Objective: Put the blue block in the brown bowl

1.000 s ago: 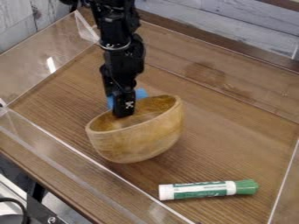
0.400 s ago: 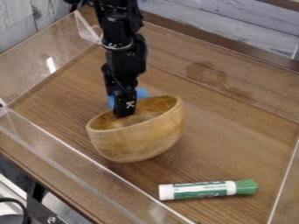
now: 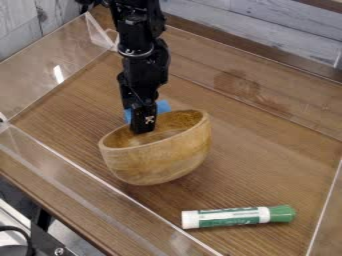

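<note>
Block (image 3: 162,107) at bowl's (image 3: 156,150) far rim, mostly hidden by claw (image 3: 140,124), long axis and pointing direction unclear; can't tell if claw is spread or pinching.

So the claw (image 3: 142,118) itself is hard to read: its tips are a dark blur in front of the bowl's (image 3: 158,152) back rim, and nobody could say how the jaws stand. The blue block (image 3: 160,106) right beside it is partly covered by the claw and the rim, too fuzzy to make out its full shape. The bowl's floor, below the claw, is mostly hidden by the near wall. Above the claw, the arm (image 3: 130,14) runs off the top edge. Well apart from the claw, the lettering on the marker (image 3: 238,217) is too small to read.
</note>
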You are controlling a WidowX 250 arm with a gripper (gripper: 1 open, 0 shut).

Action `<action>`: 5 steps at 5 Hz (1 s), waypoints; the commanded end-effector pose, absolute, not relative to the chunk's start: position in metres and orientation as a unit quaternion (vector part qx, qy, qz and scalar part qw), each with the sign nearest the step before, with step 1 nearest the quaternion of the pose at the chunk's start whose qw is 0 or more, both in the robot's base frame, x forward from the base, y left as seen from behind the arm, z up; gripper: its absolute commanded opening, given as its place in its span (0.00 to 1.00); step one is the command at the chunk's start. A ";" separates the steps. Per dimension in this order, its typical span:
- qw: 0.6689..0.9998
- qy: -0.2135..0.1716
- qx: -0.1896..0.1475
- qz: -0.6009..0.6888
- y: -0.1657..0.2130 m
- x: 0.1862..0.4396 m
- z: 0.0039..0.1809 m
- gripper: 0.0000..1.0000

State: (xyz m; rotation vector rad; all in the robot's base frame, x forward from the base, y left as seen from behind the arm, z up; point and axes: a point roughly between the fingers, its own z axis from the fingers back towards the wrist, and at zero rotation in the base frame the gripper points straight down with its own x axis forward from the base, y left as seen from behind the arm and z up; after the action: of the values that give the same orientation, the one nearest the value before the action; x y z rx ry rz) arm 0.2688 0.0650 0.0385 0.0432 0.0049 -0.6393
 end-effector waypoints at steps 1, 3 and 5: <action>0.949 -0.005 0.032 -0.315 0.063 0.274 0.042 0.00; 0.948 -0.004 0.035 -0.315 0.062 0.273 0.044 0.00; 0.949 -0.009 0.031 -0.313 0.060 0.273 0.050 1.00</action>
State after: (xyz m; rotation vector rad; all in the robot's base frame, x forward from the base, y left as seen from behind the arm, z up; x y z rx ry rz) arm 0.2664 0.0587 0.0380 0.0378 0.0221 -0.6374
